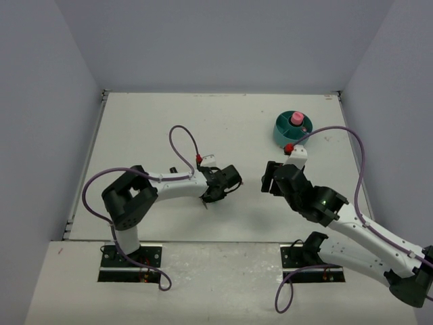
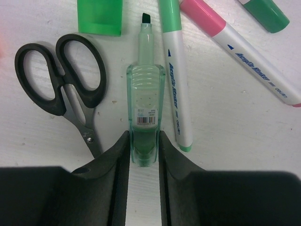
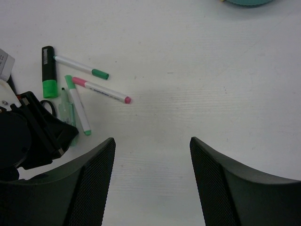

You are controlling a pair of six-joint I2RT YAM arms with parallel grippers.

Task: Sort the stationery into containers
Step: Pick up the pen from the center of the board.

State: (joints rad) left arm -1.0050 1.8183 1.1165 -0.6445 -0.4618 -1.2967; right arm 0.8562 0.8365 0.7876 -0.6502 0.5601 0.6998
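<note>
My left gripper (image 2: 143, 139) is down on the table, its jaws shut against both sides of a clear green highlighter (image 2: 145, 103) whose uncapped tip points away. Black-handled scissors (image 2: 61, 80) lie just to its left. A white pen with green ends (image 2: 176, 75) lies just to its right, and a pink-capped white pen (image 2: 244, 52) lies further right. The teal organizer (image 1: 292, 130) stands at the far right with the pink-capped bottle (image 1: 296, 118) in it. My right gripper (image 3: 153, 146) is open and empty, above bare table to the right of the pile.
A black-and-green highlighter (image 3: 48, 70) and another green-capped white pen (image 3: 81, 67) lie beyond the pile. The organizer's rim (image 3: 244, 2) shows at the top edge of the right wrist view. Grey walls enclose the white table (image 1: 155, 128).
</note>
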